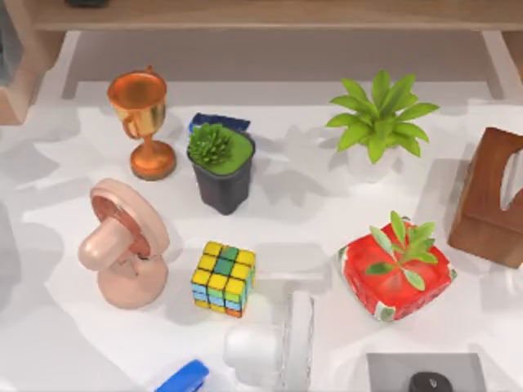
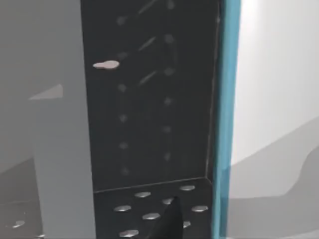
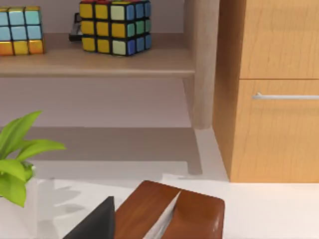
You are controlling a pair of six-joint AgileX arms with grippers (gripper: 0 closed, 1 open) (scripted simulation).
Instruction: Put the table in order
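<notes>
Table point(image 1: 302, 214): large, white, smooth and faintly glossy, spread under everything in the top view and running up to a wooden shelf point(image 1: 270, 15) at the far edge. Crowded, nothing lined up.

On the left side, a trophy point(image 1: 140, 114) and a pink fan point(image 1: 122, 245). Near the middle, a dark pot point(image 1: 221, 175) with a succulent, a blue item point(image 1: 219, 122) just behind it, and a cube point(image 1: 223, 279) nearer the front. On the right side, a white-potted plant point(image 1: 377, 122), a red pot point(image 1: 396, 276) with a sprig, and a tissue box point(image 1: 494, 196) at the edge. Along the front edge, a whitish object point(image 1: 274, 347), hard to name, a blue stapler-like piece point(image 1: 184, 377) and a grey mat point(image 1: 392, 367) carrying a mouse point(image 1: 431, 382).

Left gripper point(image 2: 167, 224) close to a dark perforated panel with a blue edge; claw state impossible to tell. Right gripper point(image 3: 94, 221) low over the right side, just above the tissue box and facing the shelf, where two more cubes sit beside a cabinet point(image 3: 274, 99); claw state likewise impossible to tell.

Judged as the very start: nothing held, no object seen to be singled out yet. Next move likely calls for picking one item, perhaps the cube, given its fellows on the shelf, and a clean approach past the neighbouring pots.
</notes>
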